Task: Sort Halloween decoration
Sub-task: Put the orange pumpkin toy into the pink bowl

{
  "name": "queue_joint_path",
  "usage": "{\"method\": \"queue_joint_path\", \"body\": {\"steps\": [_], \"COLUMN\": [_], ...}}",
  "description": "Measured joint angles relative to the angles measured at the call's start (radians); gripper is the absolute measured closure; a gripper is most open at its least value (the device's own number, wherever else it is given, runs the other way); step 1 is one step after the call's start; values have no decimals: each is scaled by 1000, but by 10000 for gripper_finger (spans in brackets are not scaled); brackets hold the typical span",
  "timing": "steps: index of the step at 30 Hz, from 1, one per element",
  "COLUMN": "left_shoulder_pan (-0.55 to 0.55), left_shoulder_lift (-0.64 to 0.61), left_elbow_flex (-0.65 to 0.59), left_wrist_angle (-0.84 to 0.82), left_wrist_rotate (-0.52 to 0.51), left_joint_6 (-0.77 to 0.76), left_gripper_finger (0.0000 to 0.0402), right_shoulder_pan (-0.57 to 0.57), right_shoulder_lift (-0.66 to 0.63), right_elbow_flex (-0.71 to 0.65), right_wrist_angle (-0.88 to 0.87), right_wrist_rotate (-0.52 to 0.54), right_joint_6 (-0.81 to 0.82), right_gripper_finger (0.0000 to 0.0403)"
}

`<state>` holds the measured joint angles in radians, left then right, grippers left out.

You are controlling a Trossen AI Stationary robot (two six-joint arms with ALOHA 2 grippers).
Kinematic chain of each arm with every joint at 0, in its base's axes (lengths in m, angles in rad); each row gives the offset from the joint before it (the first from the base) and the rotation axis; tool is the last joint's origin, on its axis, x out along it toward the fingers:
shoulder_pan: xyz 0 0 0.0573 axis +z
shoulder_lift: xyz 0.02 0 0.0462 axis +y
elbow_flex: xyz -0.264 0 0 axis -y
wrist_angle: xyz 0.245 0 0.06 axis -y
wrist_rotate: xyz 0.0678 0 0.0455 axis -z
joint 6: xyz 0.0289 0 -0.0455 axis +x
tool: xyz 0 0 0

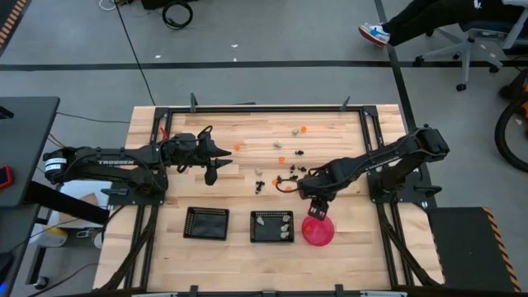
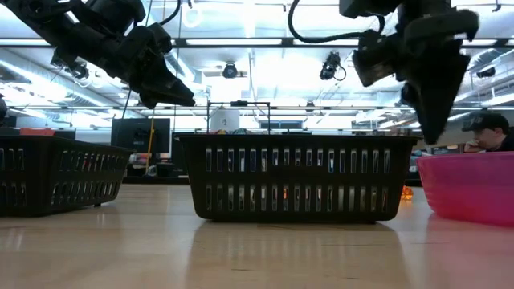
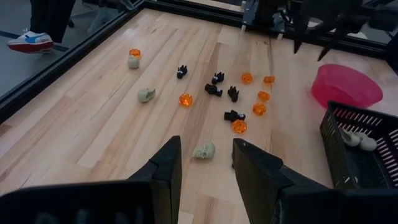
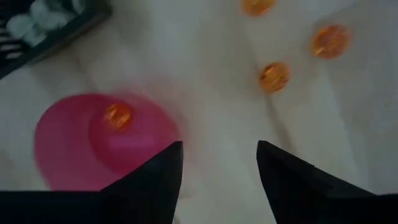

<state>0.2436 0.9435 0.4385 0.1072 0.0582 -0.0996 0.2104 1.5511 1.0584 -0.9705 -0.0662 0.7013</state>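
Note:
Small orange, black and pale trinkets [image 1: 280, 165] lie scattered on the wooden table's middle. My left gripper [image 3: 206, 145] is open and hangs above the table left of the scatter [image 1: 210, 172]; a pale skull trinket [image 3: 204, 151] lies on the wood in line with the gap between its fingers. My right gripper [image 4: 219, 147] is open and hovers at the far rim of the pink bowl [image 1: 318, 232], fingers pointing down [image 2: 434, 120]. One orange trinket [image 4: 117, 115] lies inside the bowl [image 4: 74, 149]. Pale trinkets [image 1: 273, 223] lie in the middle black tray.
Two black mesh trays stand near the table's near edge: the left one [image 1: 206, 223] and the middle one [image 1: 271, 226], with the pink bowl to their right. A black frame [image 1: 247, 108] runs round the table. A person sits in the room beyond [image 2: 488, 132].

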Motion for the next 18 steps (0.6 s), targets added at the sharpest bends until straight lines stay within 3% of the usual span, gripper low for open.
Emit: {"method": "queue_joint_path", "body": {"steps": [6,18], "left_shoulder_pan": [0,0], "left_shoulder_lift": [0,0], "left_elbow_flex": [0,0], "left_wrist_angle": [0,-1], "left_wrist_rotate": [0,0], "left_joint_6": [-2,-1], "left_gripper_finger": [285,285], "right_shoulder_pan": [-39,-44], "right_shoulder_lift": [66,267], "right_elbow_flex": [0,74], "right_wrist_angle": [14,16], "right_wrist_rotate": [156,198], "right_joint_6": [36,32], "right_gripper_finger": [197,197]}}
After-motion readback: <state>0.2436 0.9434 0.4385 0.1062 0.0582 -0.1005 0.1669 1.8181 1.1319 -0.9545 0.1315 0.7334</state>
